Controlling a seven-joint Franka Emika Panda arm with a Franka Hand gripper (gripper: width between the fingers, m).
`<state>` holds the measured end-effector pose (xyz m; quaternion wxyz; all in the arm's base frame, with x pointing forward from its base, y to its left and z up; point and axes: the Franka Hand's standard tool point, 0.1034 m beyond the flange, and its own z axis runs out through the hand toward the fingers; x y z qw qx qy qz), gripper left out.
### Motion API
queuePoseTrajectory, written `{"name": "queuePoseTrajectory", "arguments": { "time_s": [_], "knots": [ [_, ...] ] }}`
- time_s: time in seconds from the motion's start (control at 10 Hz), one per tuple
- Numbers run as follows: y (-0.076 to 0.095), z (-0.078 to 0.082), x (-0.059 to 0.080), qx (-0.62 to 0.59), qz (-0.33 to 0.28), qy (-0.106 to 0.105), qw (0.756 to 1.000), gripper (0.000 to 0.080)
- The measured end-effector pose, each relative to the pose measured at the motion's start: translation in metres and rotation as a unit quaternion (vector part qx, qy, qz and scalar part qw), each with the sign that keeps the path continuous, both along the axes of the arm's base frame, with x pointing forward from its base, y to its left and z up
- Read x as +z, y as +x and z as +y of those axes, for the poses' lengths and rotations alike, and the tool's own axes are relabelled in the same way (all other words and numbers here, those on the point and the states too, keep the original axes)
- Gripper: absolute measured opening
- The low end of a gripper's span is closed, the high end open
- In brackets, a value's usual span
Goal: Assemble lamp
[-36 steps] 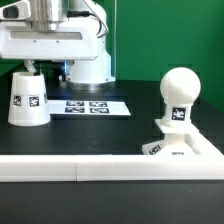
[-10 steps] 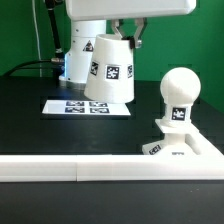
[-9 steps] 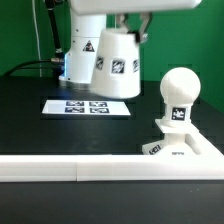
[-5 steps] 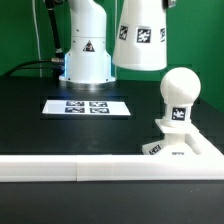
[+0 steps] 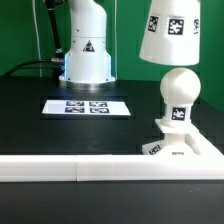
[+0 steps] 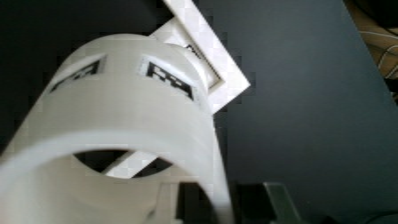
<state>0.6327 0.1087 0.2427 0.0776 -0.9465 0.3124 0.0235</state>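
Shade (image 5: pixel 172 34) held aloft, tilted, directly above bulb (image 5: pixel 180 90), which stands on base (image 5: pixel 182 148) at the exterior view's right, near side. Gripper (image 6: pixel 228 205) clamps the shade's rim. Judged light, rigid, smooth-walled; rim pinch suits.

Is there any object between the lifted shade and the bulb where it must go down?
Nothing visible. The shade hangs above the bulb, which stands on the base; only open air lies between them. The marker board lies off to the exterior view's left.
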Motion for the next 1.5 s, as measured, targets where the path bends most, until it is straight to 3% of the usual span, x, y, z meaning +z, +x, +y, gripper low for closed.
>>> {"name": "queuePoseTrajectory", "arguments": {
  "time_s": [0.3,0.6,0.9,1.2,1.5],
  "knots": [
    [0.002,0.015,-0.024,0.014,0.005,-0.007,1.0,0.0045],
    [-0.014,0.024,-0.053,0.019,0.004,-0.014,1.0,0.0045],
    [-0.016,0.031,-0.076,0.029,0.0,-0.024,0.999,0.0045],
    [-0.019,0.024,-0.089,0.045,-0.006,-0.028,0.999,0.0045],
    [-0.019,0.02,-0.087,0.047,-0.004,-0.028,0.998,0.0051]
  ]
}}
